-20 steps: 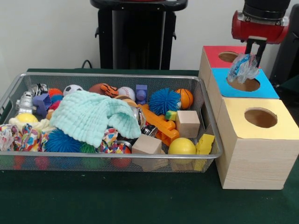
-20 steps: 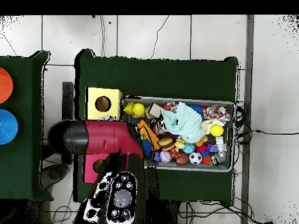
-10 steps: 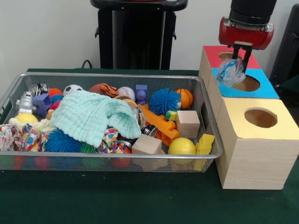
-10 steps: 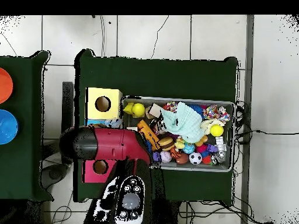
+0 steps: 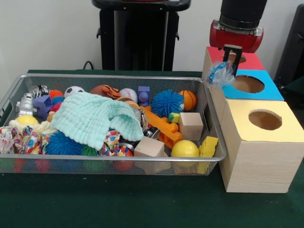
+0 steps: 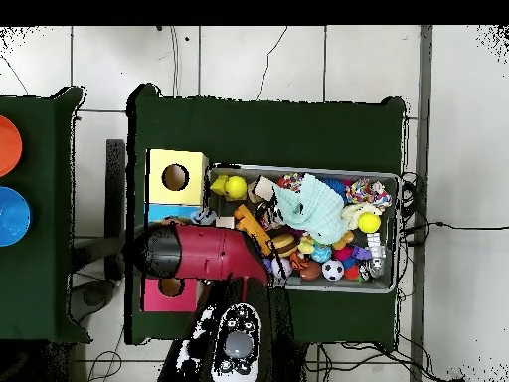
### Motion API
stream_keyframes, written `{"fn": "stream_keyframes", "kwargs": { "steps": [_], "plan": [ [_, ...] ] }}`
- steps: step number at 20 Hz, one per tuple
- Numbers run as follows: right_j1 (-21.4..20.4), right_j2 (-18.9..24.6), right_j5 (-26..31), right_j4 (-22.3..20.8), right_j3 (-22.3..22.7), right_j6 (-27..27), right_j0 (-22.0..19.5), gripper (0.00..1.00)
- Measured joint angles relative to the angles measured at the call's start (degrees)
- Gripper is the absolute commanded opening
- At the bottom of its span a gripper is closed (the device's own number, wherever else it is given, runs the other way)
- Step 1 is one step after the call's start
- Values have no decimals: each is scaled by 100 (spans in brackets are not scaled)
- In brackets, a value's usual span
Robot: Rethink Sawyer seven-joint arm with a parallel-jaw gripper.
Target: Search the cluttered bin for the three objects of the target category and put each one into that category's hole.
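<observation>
One red and black arm comes straight down at the far right, its gripper (image 5: 231,61) closed on a crinkly clear-and-blue plastic wad (image 5: 220,73) that hangs at the left edge of the blue-topped box (image 5: 266,90), just beside the wire mesh bin (image 5: 211,128). Three wooden boxes with round holes stand in a row: red (image 5: 251,61), blue, yellow (image 5: 285,135). A soft mint cloth (image 5: 92,118) is draped over the bin's clutter.

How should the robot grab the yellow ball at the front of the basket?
Probably from straight above, pinching the yellow ball across its round middle. Its top is bare, but a wooden block sits close on one side and a yellow block on the other, so the fingers would best close front to back.
</observation>
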Motion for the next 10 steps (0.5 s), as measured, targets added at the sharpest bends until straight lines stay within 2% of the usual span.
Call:
{"fn": "stream_keyframes", "kwargs": {
  "steps": [10],
  "plan": [
    [-2,0,-92,1,246,0,101,0]
  ]
}}
